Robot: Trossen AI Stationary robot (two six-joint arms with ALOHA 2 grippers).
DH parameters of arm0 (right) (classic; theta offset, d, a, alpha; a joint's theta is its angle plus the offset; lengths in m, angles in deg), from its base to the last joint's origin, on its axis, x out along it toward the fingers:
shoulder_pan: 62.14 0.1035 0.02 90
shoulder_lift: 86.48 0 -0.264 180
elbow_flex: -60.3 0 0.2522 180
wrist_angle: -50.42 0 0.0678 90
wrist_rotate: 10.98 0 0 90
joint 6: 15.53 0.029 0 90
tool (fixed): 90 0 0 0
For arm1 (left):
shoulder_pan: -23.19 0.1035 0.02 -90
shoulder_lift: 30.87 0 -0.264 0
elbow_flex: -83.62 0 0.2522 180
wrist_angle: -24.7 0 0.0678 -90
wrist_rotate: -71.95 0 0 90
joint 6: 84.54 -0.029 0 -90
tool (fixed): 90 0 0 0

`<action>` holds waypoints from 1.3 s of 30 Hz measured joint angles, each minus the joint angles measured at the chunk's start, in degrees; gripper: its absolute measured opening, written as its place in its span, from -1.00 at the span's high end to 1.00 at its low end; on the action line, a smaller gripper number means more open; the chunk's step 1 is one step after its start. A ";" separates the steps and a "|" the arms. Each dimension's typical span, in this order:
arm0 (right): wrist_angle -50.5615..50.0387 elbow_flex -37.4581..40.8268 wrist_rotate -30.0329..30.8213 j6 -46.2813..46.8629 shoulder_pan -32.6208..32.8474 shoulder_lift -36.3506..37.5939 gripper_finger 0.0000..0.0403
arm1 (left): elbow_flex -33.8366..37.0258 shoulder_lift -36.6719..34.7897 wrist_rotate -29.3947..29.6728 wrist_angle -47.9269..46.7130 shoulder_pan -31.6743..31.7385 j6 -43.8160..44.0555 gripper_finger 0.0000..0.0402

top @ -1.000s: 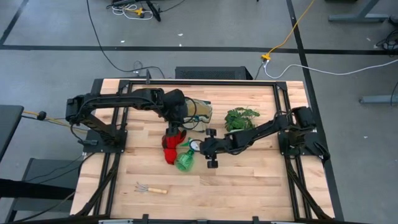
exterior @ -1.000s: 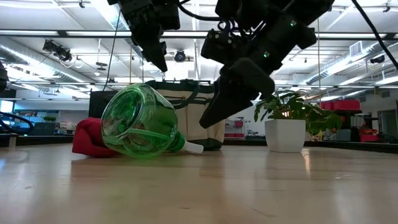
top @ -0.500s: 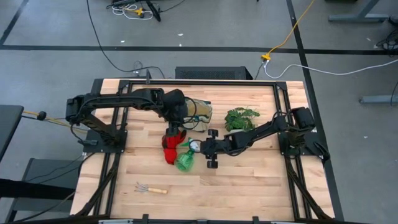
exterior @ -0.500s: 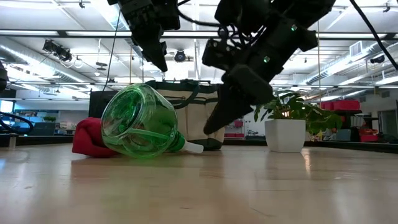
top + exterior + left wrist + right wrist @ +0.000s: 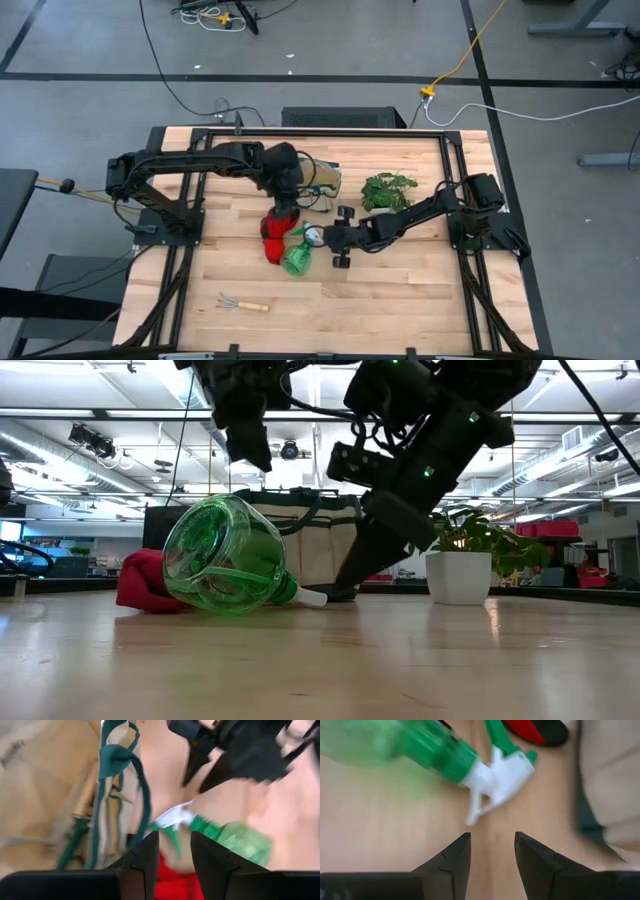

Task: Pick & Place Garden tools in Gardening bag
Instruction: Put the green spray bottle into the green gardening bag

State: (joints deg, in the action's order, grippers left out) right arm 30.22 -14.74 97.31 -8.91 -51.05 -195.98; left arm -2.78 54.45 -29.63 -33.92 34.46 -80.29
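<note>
right gripper [image 5: 490, 852] hovers, fingers parted, beside the spray bottle [image 5: 297, 258]: it should straddle the white nozzle [image 5: 500, 775] squarely. left gripper [image 5: 172, 850], narrowly parted and empty, hangs over the red gloves [image 5: 274, 236].

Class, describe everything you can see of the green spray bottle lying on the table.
The translucent green plastic spray bottle lies on its side on the wooden table, its white nozzle and trigger pointing toward the cream fabric bag. Its body rests against the red gloves. The right gripper hovers by the nozzle, jaws open, not touching it.
</note>
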 joint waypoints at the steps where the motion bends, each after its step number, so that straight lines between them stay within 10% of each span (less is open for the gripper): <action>1: -1.13 0.00 1.00 0.16 0.00 0.16 0.23 | 0.00 0.00 -1.13 0.79 0.00 3.56 0.41; 10: -10.15 0.00 5.34 4.46 -0.02 2.75 0.23 | 0.00 0.24 -3.67 5.10 -5.49 24.68 0.41; 20: -20.20 0.02 9.35 8.39 0.00 9.40 0.23 | 0.00 2.51 5.34 4.79 -14.63 33.00 0.41; 39: -28.90 0.04 12.89 11.36 0.02 14.87 0.23 | -0.08 13.47 3.64 8.89 -15.89 39.04 0.41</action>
State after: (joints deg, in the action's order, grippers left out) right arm 1.32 -14.69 110.20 2.45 -51.03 -181.11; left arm -2.85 67.92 -25.99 -25.03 18.57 -41.25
